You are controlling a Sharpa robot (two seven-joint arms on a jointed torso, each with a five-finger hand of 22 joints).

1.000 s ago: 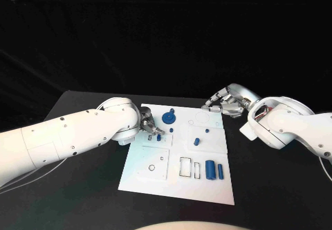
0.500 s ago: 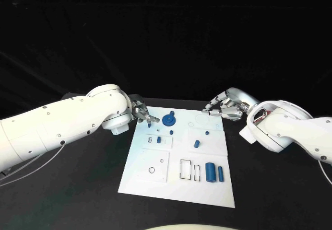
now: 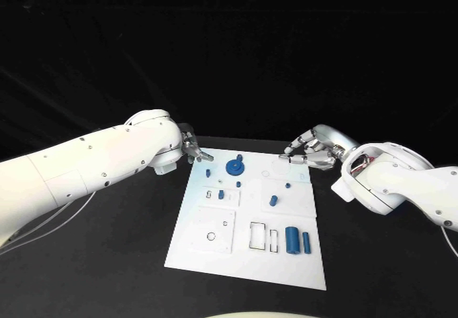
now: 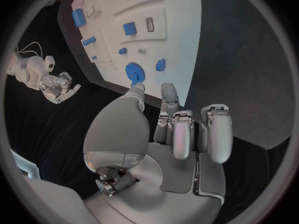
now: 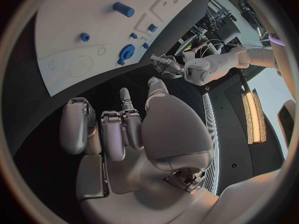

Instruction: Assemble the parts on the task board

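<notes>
The white task board [image 3: 215,255] lies in the middle of the table. Blue parts on it include a gear [image 3: 233,166] at the far end, a small block [image 3: 222,195] in a slot, a peg [image 3: 274,199], and a thick cylinder [image 3: 292,240] beside a thin bar [image 3: 306,241] near the front right. My left hand [image 3: 194,151] hovers just off the board's far left corner, fingers loosely bent, holding nothing. My right hand [image 3: 310,151] hangs by the far right corner, also holding nothing. The left wrist view shows my left hand [image 4: 168,134] short of the gear [image 4: 134,73].
Black table [image 3: 114,265] surrounds the board on every side. Two more small blue pegs [image 3: 208,173] [image 3: 286,182] stand on the board's far half. Empty outlined recesses [image 3: 257,234] sit near the front. A cable trails from my left arm [image 3: 47,228].
My left hand has moved away from the small block on the board's left side and drawn back to the far left corner. The right hand has barely moved.
</notes>
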